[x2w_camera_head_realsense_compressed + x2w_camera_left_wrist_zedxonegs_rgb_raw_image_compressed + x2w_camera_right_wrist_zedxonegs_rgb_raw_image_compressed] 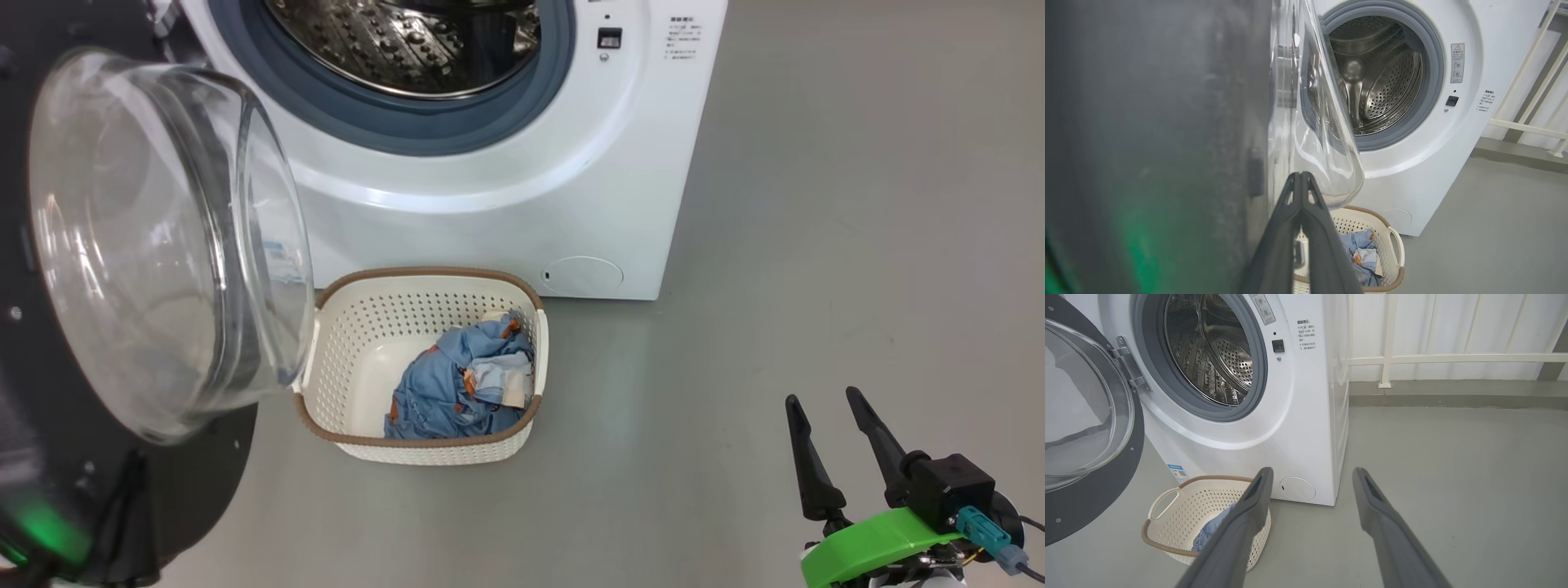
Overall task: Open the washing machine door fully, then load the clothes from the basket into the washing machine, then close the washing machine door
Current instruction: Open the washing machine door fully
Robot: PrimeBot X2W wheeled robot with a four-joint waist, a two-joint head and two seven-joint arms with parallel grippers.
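Observation:
The washing machine (490, 204) stands with its steel drum (408, 41) exposed. Its door (163, 245) is swung out to the left, black rim and glass bowl toward me. The cream basket (351, 351) sits on the floor in front of the machine, holding the light blue clothes (457, 384) at its right side. My right gripper (823, 398) hovers open and empty at the lower right, well clear of the basket. In the left wrist view my left gripper (1300, 174) is shut and empty, close beside the door's dark rim (1159, 143) just below the glass bowl (1331, 134); contact is unclear.
Grey floor (816, 245) stretches open to the right of the machine. A white railing (1453, 358) and wall run behind it. The round filter cap (582, 275) sits low on the machine's front. The open door overhangs the basket's left rim.

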